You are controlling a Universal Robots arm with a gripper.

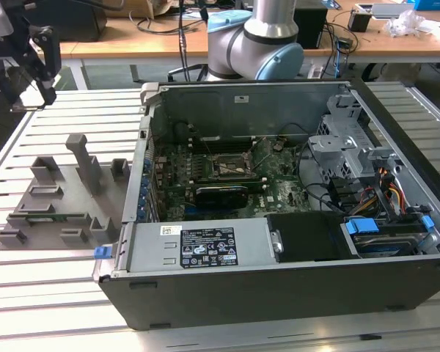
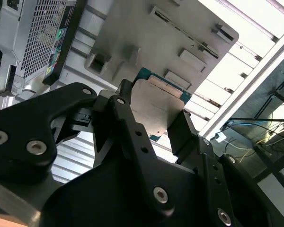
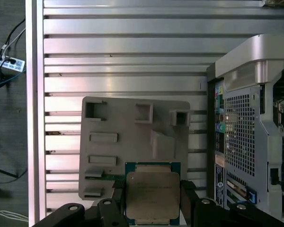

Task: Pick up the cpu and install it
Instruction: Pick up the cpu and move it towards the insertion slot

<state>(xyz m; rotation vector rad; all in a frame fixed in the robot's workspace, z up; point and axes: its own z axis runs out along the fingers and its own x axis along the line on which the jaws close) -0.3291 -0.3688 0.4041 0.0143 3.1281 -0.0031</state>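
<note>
At the upper left of the exterior view, your gripper (image 1: pixel 31 89) hangs above the slatted counter (image 1: pixel 51 293). In both wrist views its 2 fingers (image 3: pixel 188 202) are clamped on opposite edges of the cpu (image 3: pixel 153 196), held above the grey fixture tray (image 1: pixel 59 198) without touching it. Toward the exterior view's right, the open computer case (image 1: pixel 279 293) shows the dark socket frame (image 1: pixel 227 167) on its motherboard.

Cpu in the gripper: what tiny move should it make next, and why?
Probably a sideways carry toward the open computer case. In the first wrist view the gripper is shut on the cpu, holding it up above the grey fixture tray. The dark square socket it likely belongs in sits on the board inside that case.
</note>
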